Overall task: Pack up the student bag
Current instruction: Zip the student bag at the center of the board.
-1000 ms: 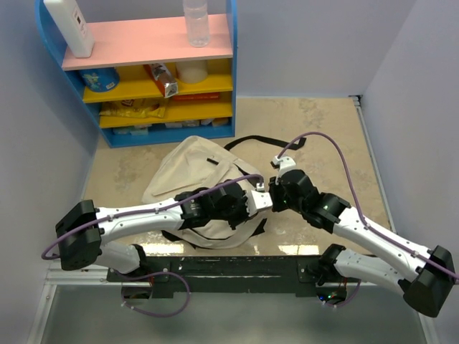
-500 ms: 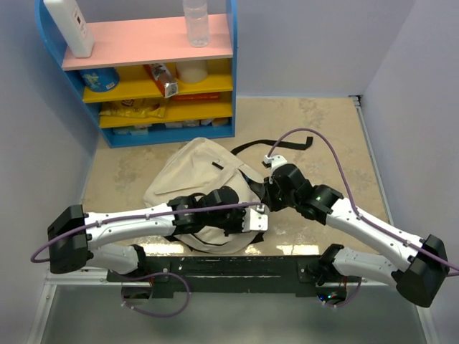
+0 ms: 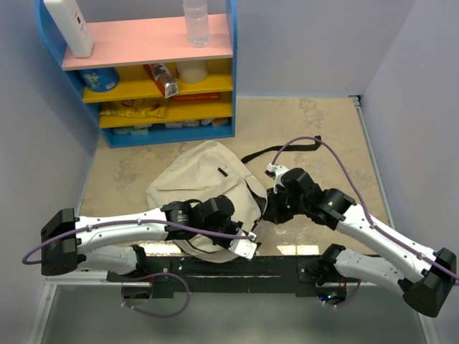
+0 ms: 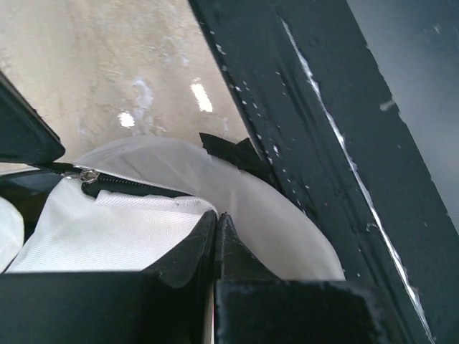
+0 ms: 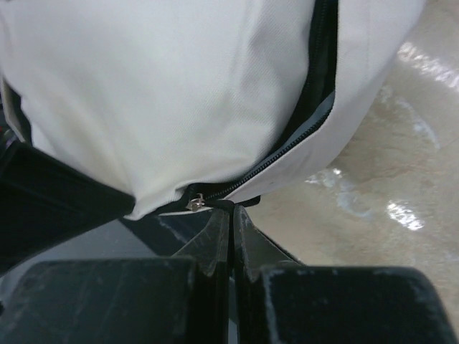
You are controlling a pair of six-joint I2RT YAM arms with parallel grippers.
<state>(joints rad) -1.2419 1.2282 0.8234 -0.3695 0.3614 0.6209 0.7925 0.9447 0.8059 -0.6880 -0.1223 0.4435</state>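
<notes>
Step in hand: I judge this as opening up the student bag (image 3: 204, 179). Both arms are at its zip edge and nothing is going in yet.
Left tool (image 4: 217, 233): fingers pressed together, and cream fabric beside the zip (image 4: 122, 185) runs right up to the tips. I read it as clamped on the bag's rim.
Right tool (image 5: 231, 226): fingers together at the zip line, with the metal pull (image 5: 195, 204) just beside the tips. It looks pinched on the bag's edge there, but I can't confirm the pull itself is held.
Bag position: flat on the bench (image 3: 323, 136), centre of the top view, with its near corner drawn to lower centre, close to the black base rail (image 4: 308, 143).
Pointing: the mouth seems to face lower right, between the two tools. A black strap (image 3: 276, 151) trails to the upper right.
Long axis: roughly from upper centre to lower centre of the frame, leaning slightly.
Next move calls for: letting go with the left tool and gripping again, keeping the fabric taut without dragging the bag off the bench edge.
Supplies: shelf unit (image 3: 143, 43), upper left, well apart from the bag.
</notes>
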